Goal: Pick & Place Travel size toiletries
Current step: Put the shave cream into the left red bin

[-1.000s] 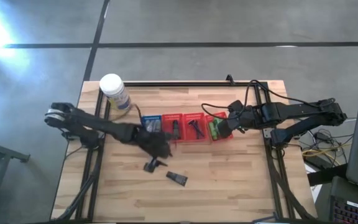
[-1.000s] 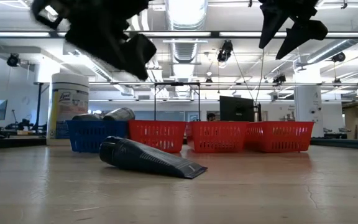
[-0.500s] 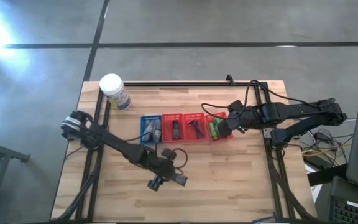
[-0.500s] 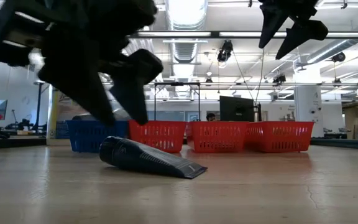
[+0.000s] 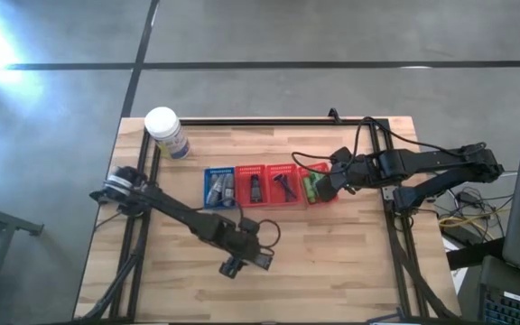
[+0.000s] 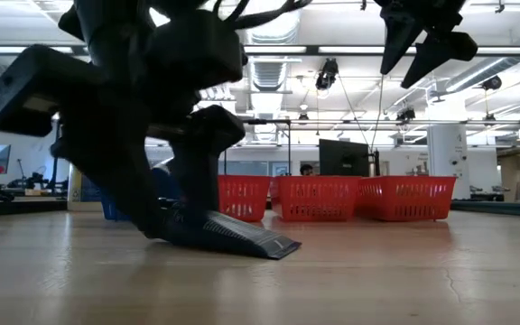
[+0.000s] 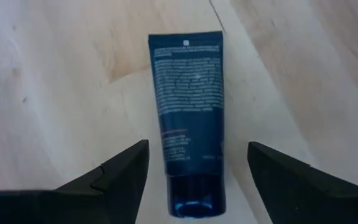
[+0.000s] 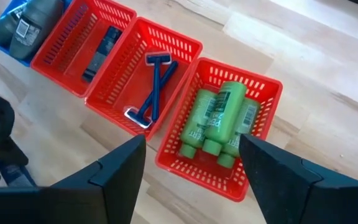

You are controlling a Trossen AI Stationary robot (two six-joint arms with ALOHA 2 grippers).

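Observation:
A dark blue tube [image 7: 190,112] lies flat on the wood, its cap end [image 7: 194,198] toward my left gripper [image 7: 197,149]. That gripper is open and low at the table; its fingers [image 6: 143,203] stand on either side of the tube's [image 6: 228,236] cap end with gaps showing. In the high view it is near the table's near edge [image 5: 242,259], beside the tube [image 5: 260,261]. My right gripper [image 8: 191,140] is open and hovers above the rightmost red basket [image 8: 263,87], which holds green bottles [image 8: 219,118].
A row of baskets crosses the table's middle: a blue one [image 5: 219,188] with grey tubes, a red one [image 5: 251,186] with a dark tube, a red one [image 5: 283,185] with thin T-shaped sticks. A white-lidded jar [image 5: 167,133] stands at the far left corner.
My left gripper has moved from beside the blue basket toward the table's near edge and come down over the dark tube, until its open fingers stand low on either side of the cap end. The tube has stayed where it was.

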